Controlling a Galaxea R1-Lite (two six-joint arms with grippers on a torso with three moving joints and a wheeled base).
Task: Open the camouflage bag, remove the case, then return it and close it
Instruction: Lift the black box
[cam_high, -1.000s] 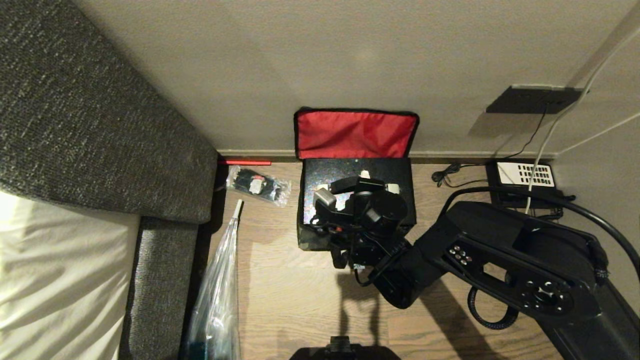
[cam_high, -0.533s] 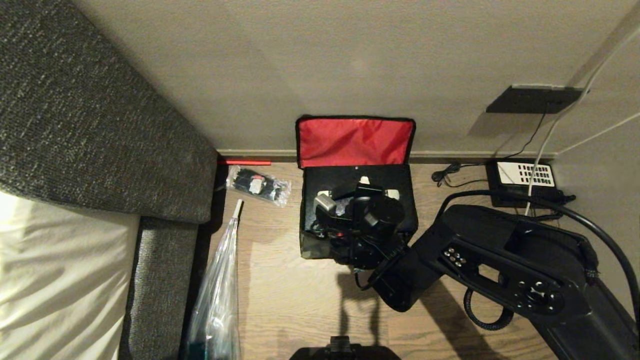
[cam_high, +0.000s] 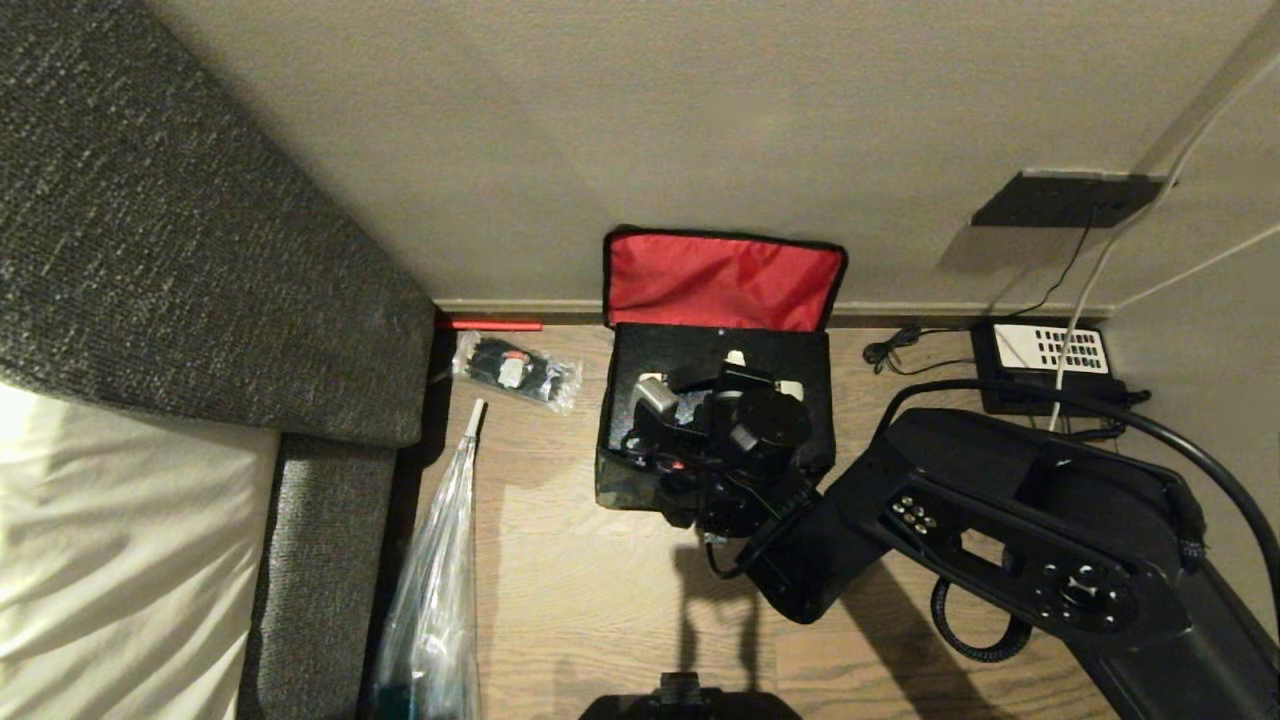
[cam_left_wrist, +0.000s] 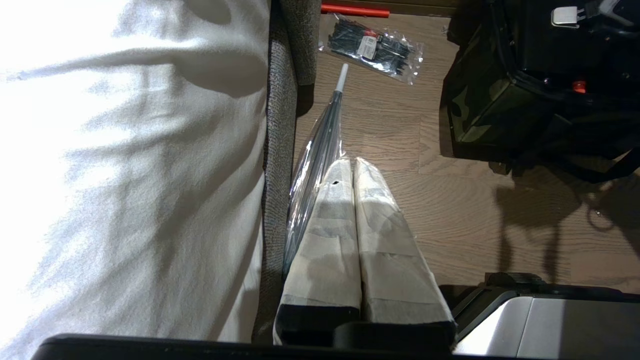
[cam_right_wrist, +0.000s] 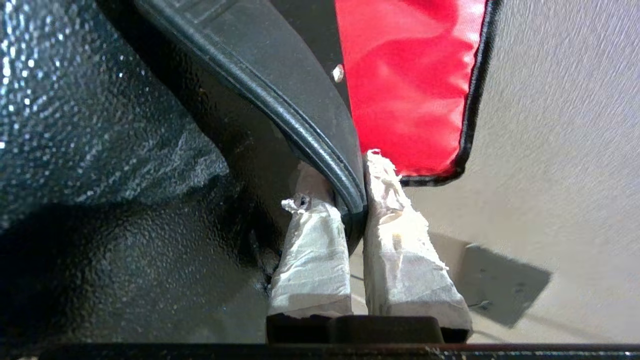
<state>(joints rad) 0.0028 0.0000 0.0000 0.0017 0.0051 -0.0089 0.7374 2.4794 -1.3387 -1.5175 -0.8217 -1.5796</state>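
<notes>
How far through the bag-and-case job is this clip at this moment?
Done: the camouflage bag is open, its red lid up against the wall. In hand: the right hand is shut on the handle of the case, which sits in the bag; whether it is coming out or going back in cannot be told. Left: closing the lid. The left hand is parked, shut.

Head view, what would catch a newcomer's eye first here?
The red lid lining of the open camouflage bag stands up against the wall. In front of it the right pincer is shut on the handle of the black case in the bag. The grey sofa fills the left side.
</notes>
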